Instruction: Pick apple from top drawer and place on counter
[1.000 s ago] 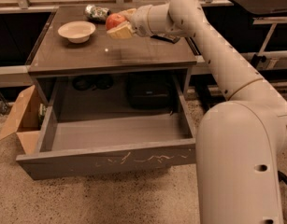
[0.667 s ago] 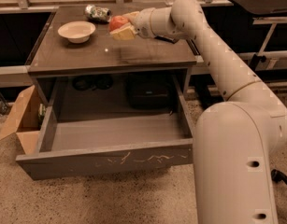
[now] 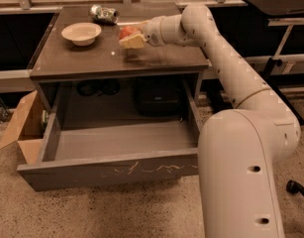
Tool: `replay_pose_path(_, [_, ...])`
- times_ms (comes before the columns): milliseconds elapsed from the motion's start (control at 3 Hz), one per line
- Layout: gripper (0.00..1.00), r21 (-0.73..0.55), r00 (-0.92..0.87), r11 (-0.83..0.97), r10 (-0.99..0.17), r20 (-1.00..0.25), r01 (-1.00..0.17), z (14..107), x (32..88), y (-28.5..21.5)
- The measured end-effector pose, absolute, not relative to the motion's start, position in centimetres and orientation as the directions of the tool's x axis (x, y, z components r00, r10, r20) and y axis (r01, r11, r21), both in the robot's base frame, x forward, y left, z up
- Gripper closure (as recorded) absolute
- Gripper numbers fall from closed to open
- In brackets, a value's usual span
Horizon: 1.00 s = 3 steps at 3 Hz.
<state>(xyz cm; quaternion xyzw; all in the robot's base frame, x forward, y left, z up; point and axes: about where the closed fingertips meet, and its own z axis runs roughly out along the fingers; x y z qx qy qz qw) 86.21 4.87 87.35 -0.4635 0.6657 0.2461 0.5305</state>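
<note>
**Apple set down on the counter, just released**

The counter [image 3: 82,58] has a broad bare stretch of glossy top directly under the apple, and that was the spot to aim for. The fruit rests on the surface and the fingers have parted, so now lift away vertically so nothing is nudged into a roll. The top drawer [image 3: 122,170] hangs pulled out below the front edge with a few dark things at its back, so the release was best kept well back from that edge. The cream bowl [image 3: 81,32] sits to the left and a crushed can [image 3: 104,14] at the rear, both apart from the drop spot.

The arm [image 3: 226,68] reaches from the white base at the right, its forearm stretched leftward across the tabletop. The gripper [image 3: 133,37] hovers over mid-counter, open around the apple [image 3: 126,32], which shows red-orange against the pale fingers and seems to rest on the surface
</note>
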Motion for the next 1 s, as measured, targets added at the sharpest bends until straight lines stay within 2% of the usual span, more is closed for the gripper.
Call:
replay_pose_path(667, [0.00, -0.135, -0.040, 0.456, -0.352, -0.935, -0.880, 86.4, 86.3, 4.6])
replay_pose_path(1000, [0.00, -0.174, -0.006, 0.504, -0.336, -0.942, -0.846, 88.2, 85.7, 2.9])
